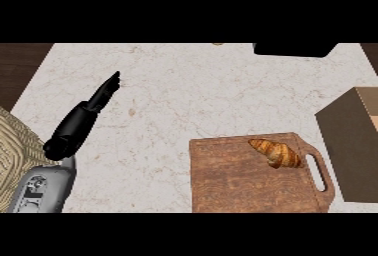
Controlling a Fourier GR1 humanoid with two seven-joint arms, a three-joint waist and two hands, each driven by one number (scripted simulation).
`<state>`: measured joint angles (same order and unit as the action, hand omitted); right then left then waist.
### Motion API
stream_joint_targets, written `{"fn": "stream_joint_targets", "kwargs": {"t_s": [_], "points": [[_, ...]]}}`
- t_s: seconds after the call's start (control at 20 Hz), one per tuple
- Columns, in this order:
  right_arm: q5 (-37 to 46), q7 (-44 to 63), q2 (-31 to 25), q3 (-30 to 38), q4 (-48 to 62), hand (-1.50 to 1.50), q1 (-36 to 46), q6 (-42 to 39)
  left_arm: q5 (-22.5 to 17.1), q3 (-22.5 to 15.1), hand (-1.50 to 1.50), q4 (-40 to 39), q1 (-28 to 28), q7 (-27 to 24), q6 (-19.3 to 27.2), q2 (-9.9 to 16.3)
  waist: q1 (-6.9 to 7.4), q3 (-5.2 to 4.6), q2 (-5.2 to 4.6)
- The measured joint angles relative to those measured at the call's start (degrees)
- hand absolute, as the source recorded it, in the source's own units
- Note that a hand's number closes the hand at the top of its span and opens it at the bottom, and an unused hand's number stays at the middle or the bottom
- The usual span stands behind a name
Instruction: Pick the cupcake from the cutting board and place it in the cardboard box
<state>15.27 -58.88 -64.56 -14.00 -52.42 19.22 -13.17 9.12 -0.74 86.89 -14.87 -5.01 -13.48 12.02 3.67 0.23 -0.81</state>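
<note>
A brown wooden cutting board [244, 187] with a handle slot at its right lies on the counter at the lower middle. On its far right part rests a golden croissant [277, 153]; no cupcake shows. The cardboard box [353, 145] stands at the right edge, just beyond the board's handle, partly cut off by the view. My left hand [74, 127] hovers over the counter at the left, fingers [108, 91] straight and pointing up and right, well apart from the board. It holds nothing. My right hand does not show.
A black object [291, 48] sits at the counter's far edge, upper right. A pale wood-grained surface [15, 160] lies at the lower left beside my forearm. Bare marble counter [184, 95] stretches between my hand and the board.
</note>
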Motion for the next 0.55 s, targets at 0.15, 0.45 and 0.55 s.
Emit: {"fn": "stream_joint_targets", "kwargs": {"t_s": [0.15,0.45,0.55], "points": [[-9.0,2.2,3.7,1.3,0.9,-1.5,0.0,-3.9,0.0,0.2,0.0,0.1,-0.2,0.1,0.0,0.2,-0.2,0.03,-0.12],[-24.9,10.8,6.4,4.0,5.2,-1.5,1.6,-14.1,0.1,0.3,0.0,-0.1,-0.6,0.2,0.2,0.1,-0.1,-0.03,-0.42],[-29.3,14.1,6.4,5.3,7.5,-1.5,3.0,-17.3,0.1,0.1,0.0,-0.1,-0.9,0.4,0.2,-0.1,0.11,0.02,-0.51]]}}
